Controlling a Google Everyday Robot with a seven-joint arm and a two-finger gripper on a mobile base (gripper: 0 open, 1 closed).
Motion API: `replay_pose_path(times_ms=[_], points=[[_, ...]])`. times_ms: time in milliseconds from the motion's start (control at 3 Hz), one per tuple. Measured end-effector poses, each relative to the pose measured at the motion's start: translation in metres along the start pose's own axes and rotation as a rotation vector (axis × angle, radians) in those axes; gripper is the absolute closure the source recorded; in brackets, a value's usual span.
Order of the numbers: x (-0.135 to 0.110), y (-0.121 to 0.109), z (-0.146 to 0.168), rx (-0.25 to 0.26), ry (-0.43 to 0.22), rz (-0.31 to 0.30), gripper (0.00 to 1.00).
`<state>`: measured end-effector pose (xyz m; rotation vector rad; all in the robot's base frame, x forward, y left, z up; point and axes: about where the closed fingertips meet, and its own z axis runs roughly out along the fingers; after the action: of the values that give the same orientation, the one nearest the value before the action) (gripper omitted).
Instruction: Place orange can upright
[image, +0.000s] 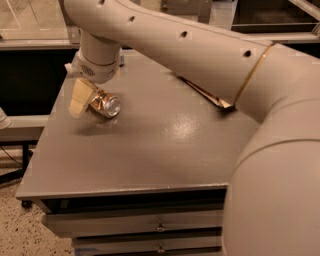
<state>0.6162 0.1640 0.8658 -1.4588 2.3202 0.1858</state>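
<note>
The orange can lies on its side on the grey table, near the table's left edge, with one silver end facing right and toward me. My gripper is low above the table surface, right against the can's left side. The arm reaches in from the right across the top of the view and hides what lies behind the can.
A thin edge of a brown snack bag shows under the arm at the right. The table's left edge is close to the gripper. Drawers sit under the tabletop at the front. The arm's large body fills the right side.
</note>
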Motion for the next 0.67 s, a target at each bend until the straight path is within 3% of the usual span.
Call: replay_pose_path(times_ms=[333,667], points=[[-0.013,0.000,0.019,0.006,0.044,-0.027,0.00],[-0.015,-0.003,0.032,0.018,0.090,-0.036,0.18]])
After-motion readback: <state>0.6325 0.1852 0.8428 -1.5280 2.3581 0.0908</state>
